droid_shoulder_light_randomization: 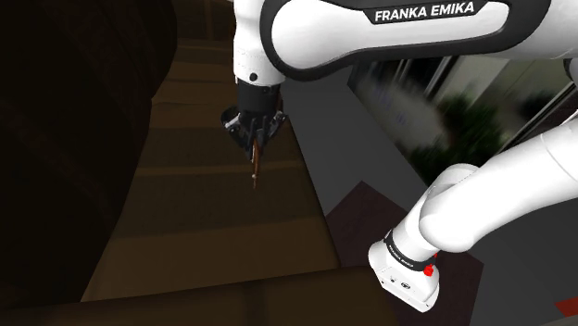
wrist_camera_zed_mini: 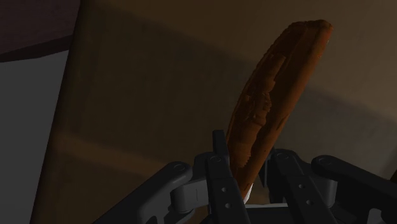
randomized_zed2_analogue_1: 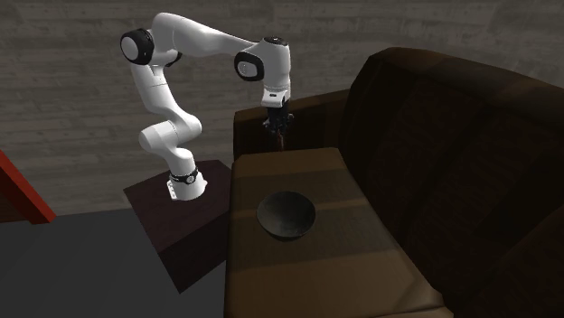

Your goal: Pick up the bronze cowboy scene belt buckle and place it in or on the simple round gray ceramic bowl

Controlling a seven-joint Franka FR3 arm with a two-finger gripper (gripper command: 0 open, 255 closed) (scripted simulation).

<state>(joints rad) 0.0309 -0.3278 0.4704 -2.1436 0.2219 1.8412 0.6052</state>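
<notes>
My black gripper (wrist_camera_zed_mini: 249, 167) is shut on the belt buckle (wrist_camera_zed_mini: 270, 102), a curved reddish-brown embossed plate that sticks out edge-on from between the fingers. In the shoulder view the buckle (droid_shoulder_light_randomization: 256, 167) hangs below the gripper (droid_shoulder_light_randomization: 254, 139), above the brown sofa seat (droid_shoulder_light_randomization: 213, 222). From the second exterior view the gripper (randomized_zed2_analogue_1: 279, 133) hovers over the far end of the seat. The round dark grey bowl (randomized_zed2_analogue_1: 286, 215) stands upright on the seat cushion, well in front of the gripper and lower in that view.
A tall dark brown sofa backrest (randomized_zed2_analogue_1: 452, 172) rises along the second exterior view's right. An armrest (randomized_zed2_analogue_1: 289, 113) stands behind the gripper. My stand (randomized_zed2_analogue_1: 181, 203) sits on the dark floor beside the sofa. A red object (randomized_zed2_analogue_1: 18, 194) lies at that view's left edge.
</notes>
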